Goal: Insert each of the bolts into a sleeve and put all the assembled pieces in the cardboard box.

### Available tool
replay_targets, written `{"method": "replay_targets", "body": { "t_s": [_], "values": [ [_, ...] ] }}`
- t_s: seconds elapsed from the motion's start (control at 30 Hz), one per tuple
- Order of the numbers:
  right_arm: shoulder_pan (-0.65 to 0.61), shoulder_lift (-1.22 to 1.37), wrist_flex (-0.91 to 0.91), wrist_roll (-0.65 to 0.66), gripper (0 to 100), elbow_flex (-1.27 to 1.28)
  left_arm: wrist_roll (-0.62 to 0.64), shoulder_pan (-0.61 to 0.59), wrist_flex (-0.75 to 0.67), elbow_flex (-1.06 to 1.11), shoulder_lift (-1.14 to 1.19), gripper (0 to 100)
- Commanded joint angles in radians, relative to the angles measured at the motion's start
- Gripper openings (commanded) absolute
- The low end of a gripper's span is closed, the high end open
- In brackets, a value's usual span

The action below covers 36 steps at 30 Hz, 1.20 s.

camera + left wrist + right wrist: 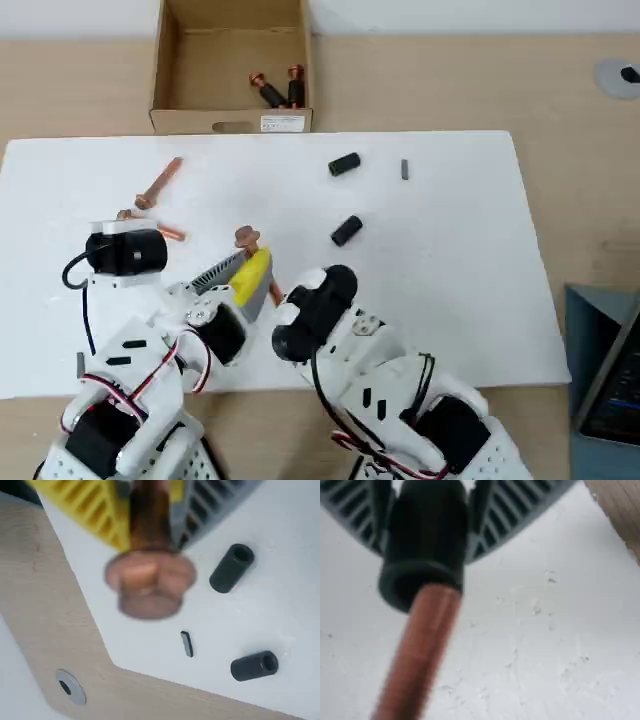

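Closest to the lens, the flanged hex head of a copper-coloured bolt [150,585] juts out of the left gripper [150,510], whose ribbed yellow and grey fingers pinch the shank just behind that head. The right gripper [427,505] has its grey fingers clamped on a black sleeve [422,555], and the bolt's far end sits in the sleeve's mouth — how deep, I cannot tell. Both parts hang just above the white board [450,280], near its front edge, between the two arms. To do this step well, I judge that bolt and sleeve should be kept on one axis and the bolt pushed straight along its length, slowly, since a tilted shank would likely bind on the rim. The left fingers grip so near the head that they may have to let go before the head can seat. The bolt looks like hard, smooth metal; the sleeve is a matte, thick-walled tube with a rounded lip — plastic or rubber, by its look. One loose sleeve [344,164] and a second sleeve [346,230] lie farther out on the board, two spare bolts lie off to the left, and two assembled pieces [272,93] rest in the cardboard box [165,80] beyond the board.
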Motion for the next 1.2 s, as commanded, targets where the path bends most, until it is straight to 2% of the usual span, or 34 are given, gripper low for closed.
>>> {"method": "replay_targets", "body": {
  "t_s": [0.0,0.47,0.67,0.9,1.17],
  "values": [
    [-0.018,-0.113,-0.028,0.009,0.9,-0.021,0.000,0.000,-0.025,-0.002,-0.005,0],
    [-0.018,-0.113,-0.023,0.009,0.9,-0.024,-0.002,0.029,-0.018,0.032,-0.005,0],
    [-0.018,-0.113,-0.023,0.009,0.9,-0.024,-0.081,0.110,0.055,0.017,-0.005,0],
    [-0.018,-0.113,-0.023,0.009,0.9,-0.024,-0.161,0.117,0.183,-0.080,-0.007,0],
    [-0.018,-0.113,-0.023,0.009,0.9,-0.024,-0.166,0.115,0.265,-0.089,-0.007,0]
  ]
}}
